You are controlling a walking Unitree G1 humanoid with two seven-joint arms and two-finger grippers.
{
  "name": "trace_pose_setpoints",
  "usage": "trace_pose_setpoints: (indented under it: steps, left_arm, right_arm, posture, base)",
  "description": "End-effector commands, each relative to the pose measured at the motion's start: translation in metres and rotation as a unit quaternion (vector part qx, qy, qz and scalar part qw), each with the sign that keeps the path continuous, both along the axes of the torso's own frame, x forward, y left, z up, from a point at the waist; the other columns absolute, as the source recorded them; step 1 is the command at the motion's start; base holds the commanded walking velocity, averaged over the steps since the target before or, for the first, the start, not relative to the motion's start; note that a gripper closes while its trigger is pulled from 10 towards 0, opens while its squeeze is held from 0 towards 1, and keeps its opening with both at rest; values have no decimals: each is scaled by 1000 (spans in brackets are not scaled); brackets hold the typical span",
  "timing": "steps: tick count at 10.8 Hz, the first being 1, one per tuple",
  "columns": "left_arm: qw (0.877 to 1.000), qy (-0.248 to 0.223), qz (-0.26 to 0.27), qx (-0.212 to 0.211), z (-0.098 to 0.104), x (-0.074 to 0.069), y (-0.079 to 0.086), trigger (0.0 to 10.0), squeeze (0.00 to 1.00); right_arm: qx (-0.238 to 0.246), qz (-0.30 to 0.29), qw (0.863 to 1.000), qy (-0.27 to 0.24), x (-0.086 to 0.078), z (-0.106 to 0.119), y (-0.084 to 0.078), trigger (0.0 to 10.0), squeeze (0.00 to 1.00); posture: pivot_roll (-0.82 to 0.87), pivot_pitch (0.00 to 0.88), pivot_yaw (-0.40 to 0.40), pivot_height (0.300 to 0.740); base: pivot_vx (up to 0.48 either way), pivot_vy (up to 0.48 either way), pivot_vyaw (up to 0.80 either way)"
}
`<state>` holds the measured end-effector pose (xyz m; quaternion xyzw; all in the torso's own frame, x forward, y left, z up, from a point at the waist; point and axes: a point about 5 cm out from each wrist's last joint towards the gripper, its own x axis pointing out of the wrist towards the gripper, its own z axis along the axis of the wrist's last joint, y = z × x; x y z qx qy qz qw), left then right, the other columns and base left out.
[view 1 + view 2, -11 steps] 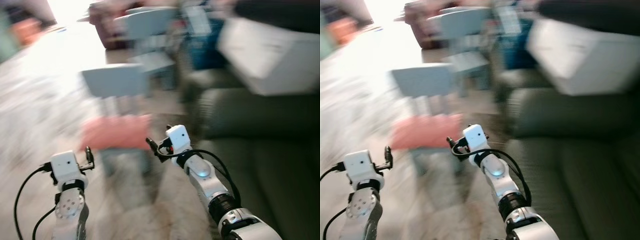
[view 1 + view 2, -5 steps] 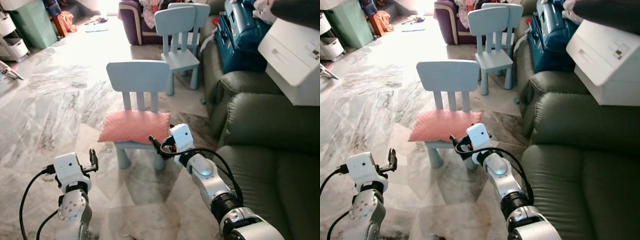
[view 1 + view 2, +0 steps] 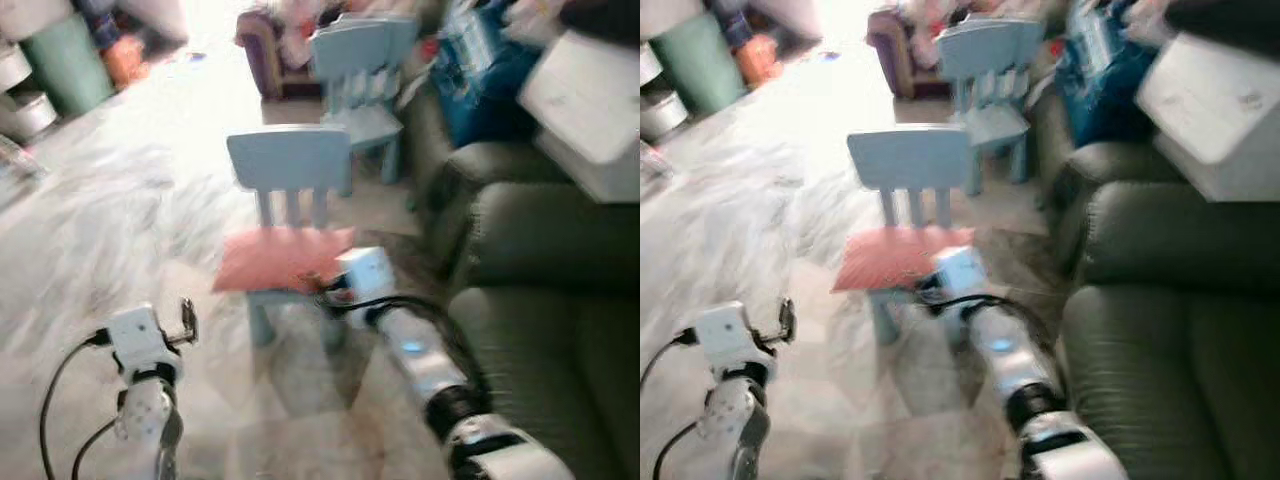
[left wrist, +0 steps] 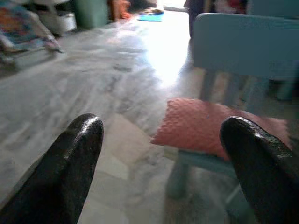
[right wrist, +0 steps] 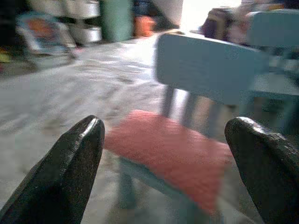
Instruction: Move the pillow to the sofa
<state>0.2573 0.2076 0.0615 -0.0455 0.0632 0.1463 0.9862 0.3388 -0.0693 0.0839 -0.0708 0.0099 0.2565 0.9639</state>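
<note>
No text, label or number could be read. The white box (image 3: 1212,105) above the sofa (image 3: 1170,330) was too blurred.

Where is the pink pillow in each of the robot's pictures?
Left eye view: the pink pillow lies on the near blue chair's seat, middle of the picture.
Right eye view: same pillow on that seat, just left of centre.
Left wrist view: pillow between the two black fingers, right of centre.
Right wrist view: pillow low in the middle.
Shared landmark: the chair's blue backrest behind the pillow.
</note>
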Motion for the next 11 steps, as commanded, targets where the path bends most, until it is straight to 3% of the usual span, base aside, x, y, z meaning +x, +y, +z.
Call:
trace_pose_setpoints:
  steps: [1, 2, 4, 5, 6, 7, 8, 11]
  left_arm:
    - [1000, 15, -2, 4, -4, -3, 8, 10000, 0]
    - [999, 22, -23, 5, -7, -2, 3, 10000, 0]
    - [999, 23, -29, 5, -7, -3, 2, 10000, 0]
    - [999, 24, -31, 8, -7, -3, 3, 10000, 0]
    - [999, 24, -28, 17, -7, -3, 9, 10000, 0]
    - [999, 23, -23, 20, -7, -3, 13, 10000, 0]
    - [999, 21, -23, 18, -7, -3, 15, 10000, 0]
    - [999, 12, -41, 9, -4, 0, 11, 10000, 0]
  right_arm:
    - [4, 6, 1000, 0, -1, 2, 11, 10000, 0]
    - [4, -30, 1000, 5, 4, 1, -4, 10000, 0]
    - [2, -120, 992, 23, 13, -1, -49, 10000, 0]
    - [-6, -142, 990, 19, 14, 0, -60, 10000, 0]
    - [-17, -192, 981, 19, 14, 0, -90, 10000, 0]
    - [-20, -210, 977, 21, 13, -1, -101, 10000, 0]
    - [-24, -214, 976, 23, 12, -2, -106, 10000, 0]
    - [-14, -193, 981, 24, 12, -3, -91, 10000, 0]
  posture:
    - [-94, 100, 39, 740]
    - [-95, 102, 39, 740]
    - [-104, 103, 45, 740]
    - [-108, 103, 46, 740]
    - [-117, 101, 50, 740]
    - [-128, 99, 51, 740]
    - [-133, 99, 52, 740]
    - [-133, 95, 46, 740]
  base:
    - [0, 0, 0]
    - [0, 0, 0]
    - [0, 0, 0]
    - [0, 0, 0]
    - [0, 0, 0]
    - [0, 0, 0]
    - [0, 0, 0]
    - [0, 0, 0]
